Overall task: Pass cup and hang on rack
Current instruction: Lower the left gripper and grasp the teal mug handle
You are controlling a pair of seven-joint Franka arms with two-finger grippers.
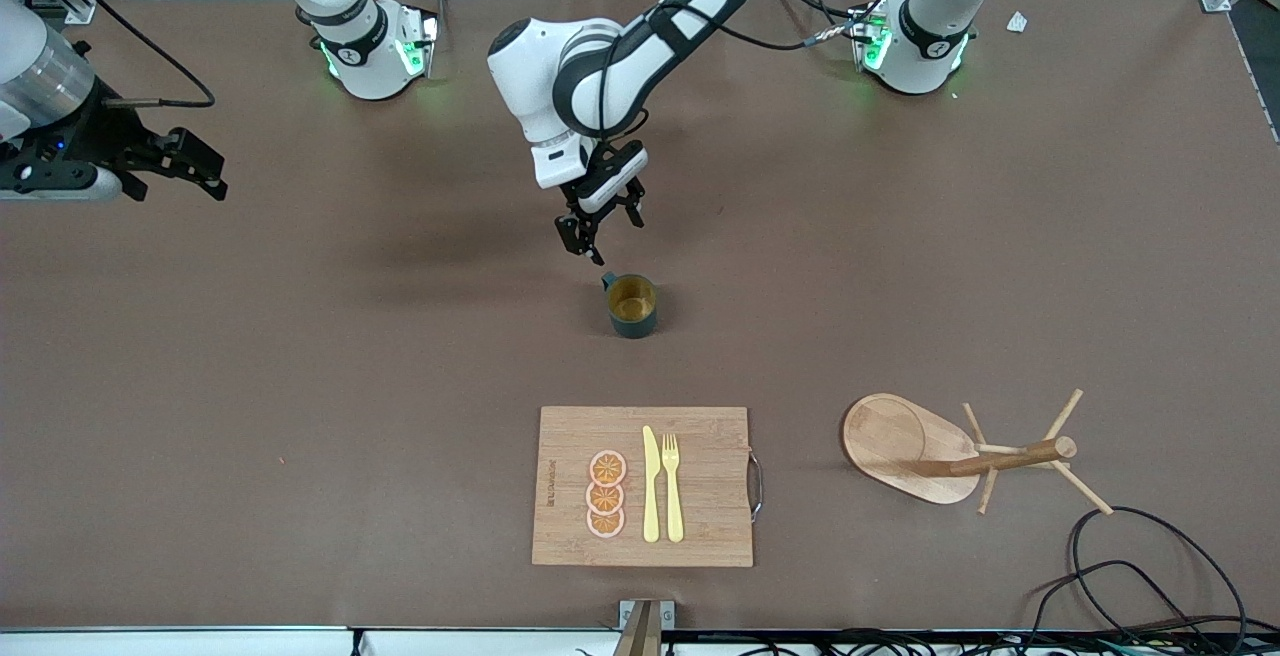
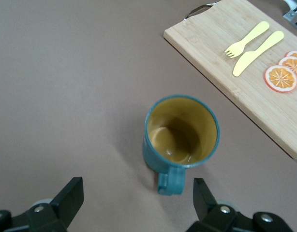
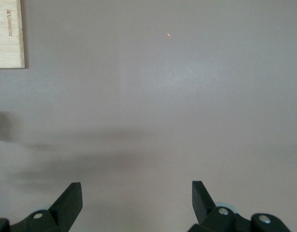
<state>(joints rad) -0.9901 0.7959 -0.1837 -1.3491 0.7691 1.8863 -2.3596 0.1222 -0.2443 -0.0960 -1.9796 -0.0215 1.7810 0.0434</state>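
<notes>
Nearest the front camera lies the cutting board (image 1: 642, 486), with 1 yellow knife (image 1: 651, 484), 1 yellow fork (image 1: 672, 486) and 3 orange slices (image 1: 606, 494) on it. Beside the board, toward the left arm's end of the table, stands the rack (image 1: 955, 451), and all its pegs are bare.

Nothing of the job looks done yet. No pincer holds the cup (image 1: 632, 305). It sits upright on the table (image 1: 300, 386), farther from the front camera than the board, about in the middle. It must be picked up, passed from 1 arm to the other, and hung on a peg.

Now the left gripper (image 1: 600, 228). Its 2 fingers (image 2: 71, 195) are spread wide apart and hold nothing. It hangs well above the table, close to the cup on the side of the small loop handle. In the left wrist view the handle points in between the 2 fingers, but they do not touch it. The left arm reaches out from its base and bends down toward the middle of the table, with the wrist tipped so the fingers point down at the cup. I think it is getting ready to grab the cup.

The right gripper (image 1: 185, 168) is also wide apart and holds nothing. It waits up over bare table at the right arm's end, well away from the cup.
</notes>
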